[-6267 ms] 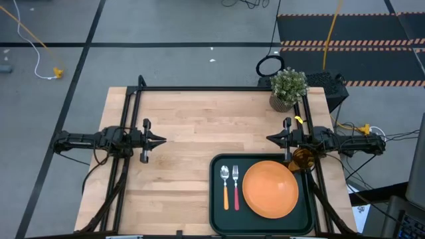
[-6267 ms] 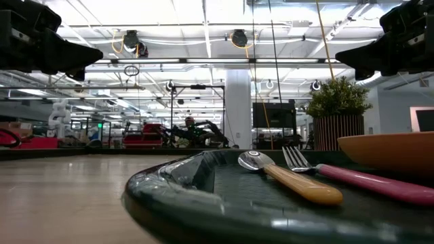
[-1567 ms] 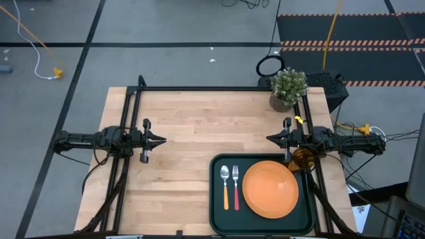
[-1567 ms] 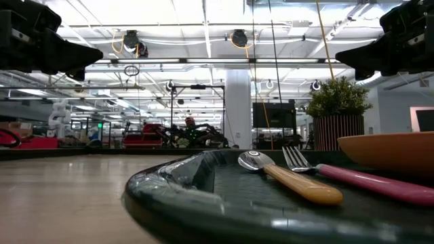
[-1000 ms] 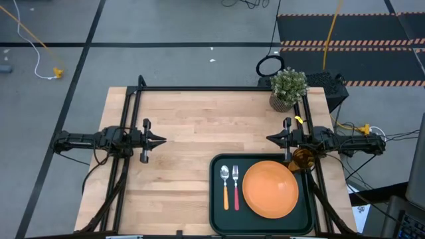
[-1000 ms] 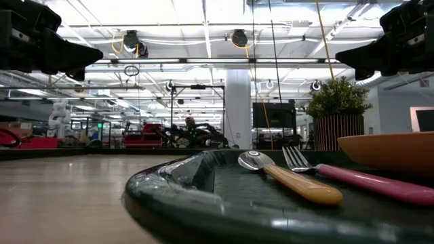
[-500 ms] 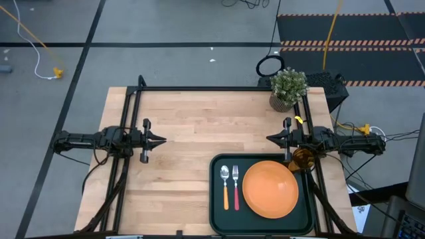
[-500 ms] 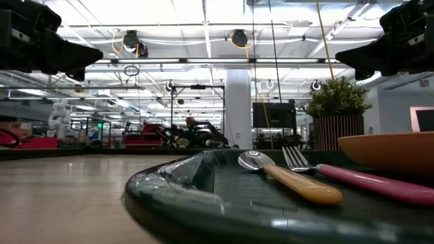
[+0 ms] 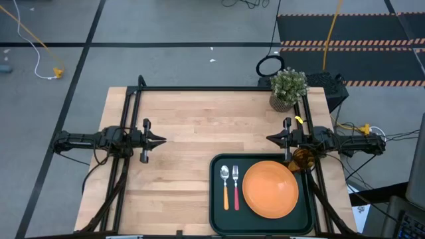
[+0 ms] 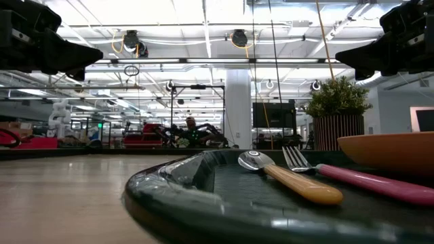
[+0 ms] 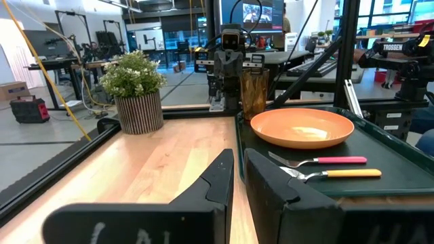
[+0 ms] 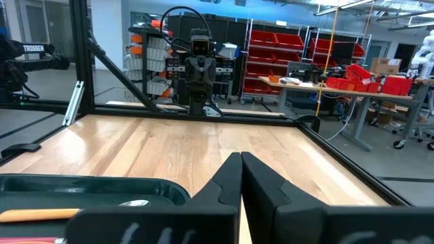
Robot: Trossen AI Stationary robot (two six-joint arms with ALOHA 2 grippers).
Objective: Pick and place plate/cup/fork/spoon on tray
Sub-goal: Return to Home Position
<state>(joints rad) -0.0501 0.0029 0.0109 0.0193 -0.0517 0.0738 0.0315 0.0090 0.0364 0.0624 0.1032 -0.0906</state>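
Observation:
The dark tray (image 9: pixel 216 206) lies at the table's near right. On it rest the orange plate (image 9: pixel 270 188), the spoon (image 9: pixel 225 187) with the orange-yellow handle, and next to it the fork (image 9: pixel 236 187) with the pink-red handle. The amber cup (image 9: pixel 302 159) stands upright at the tray's far right corner, partly under the right arm. My left gripper (image 9: pixel 163 139) hovers level over the table's left side, fingers together but for a thin slit, with nothing between them. My right gripper (image 9: pixel 267 139) hovers level just beyond the tray's far edge, shut and empty.
A potted green plant (image 9: pixel 288 87) stands at the table's far right corner. A black frame rail (image 9: pixel 199 88) runs along the far edge. Bare wood (image 9: pixel 199 126) stretches between the two grippers and left of the tray.

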